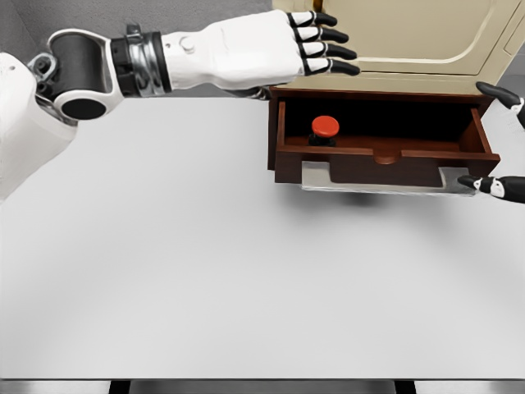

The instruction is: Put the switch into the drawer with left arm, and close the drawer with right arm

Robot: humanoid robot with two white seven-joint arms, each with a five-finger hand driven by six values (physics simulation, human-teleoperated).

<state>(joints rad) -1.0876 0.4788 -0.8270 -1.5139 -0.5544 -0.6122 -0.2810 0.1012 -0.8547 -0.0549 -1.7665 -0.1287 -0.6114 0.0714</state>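
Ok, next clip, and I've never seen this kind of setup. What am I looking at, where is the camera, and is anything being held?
This is a simulator's render, seen from a camera on a humanoid robot's head, looking down at a pale table. The white arm from the picture's left is the robot's left arm; its left hand has black-tipped fingers stretched out flat and holds nothing. It hovers above the rear left corner of a dark wooden drawer, which is pulled open from a beige cabinet. Inside the drawer, at its left end, sits the switch, a black base with a red button. At the right edge only a few fingers of the right hand show, near the drawer's right end; whether they touch it I cannot tell.
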